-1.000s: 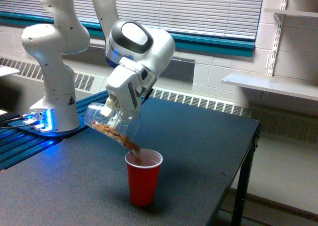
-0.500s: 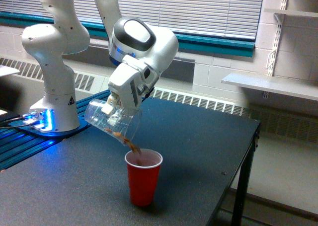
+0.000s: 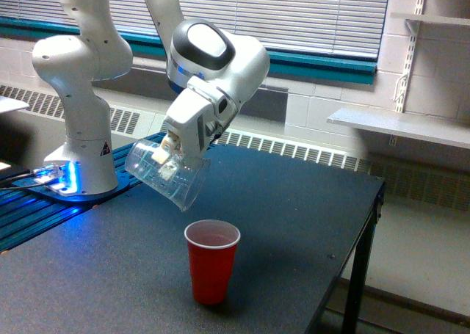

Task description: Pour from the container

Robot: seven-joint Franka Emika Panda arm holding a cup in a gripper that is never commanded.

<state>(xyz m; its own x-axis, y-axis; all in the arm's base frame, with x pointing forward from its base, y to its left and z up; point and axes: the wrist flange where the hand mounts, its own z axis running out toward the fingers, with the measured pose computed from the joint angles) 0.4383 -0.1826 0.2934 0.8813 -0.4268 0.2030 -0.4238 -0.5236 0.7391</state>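
We see a dark table [image 3: 294, 224] filling the lower half of the exterior view, its speckled top running from the near edge back toward a white baseboard radiator [image 3: 294, 152]. Behind that, a window with closed blinds [image 3: 294, 11] spans the wall, and a white shelf [image 3: 400, 125] juts out at about 3 o'clock from the arm.

The white Panda arm [image 3: 81, 84] stands on its base at 9 o'clock, beside a blue glow on the rail [image 3: 44, 194]. Its wrist bends down over the middle of the table.

The gripper [image 3: 170, 156] is closed onto the container [image 3: 163, 175], its fingers pinching the wall of the clear tumbler near the middle; we cannot make out the exact gap between them. The container hangs in the air, tipped steeply with its wide rim pointing down toward 5 o'clock. We can make out nothing inside it.

At 5 o'clock from the container, below it and apart from it, the red cup [image 3: 211, 264] stands upright on the table, mouth open to the top.
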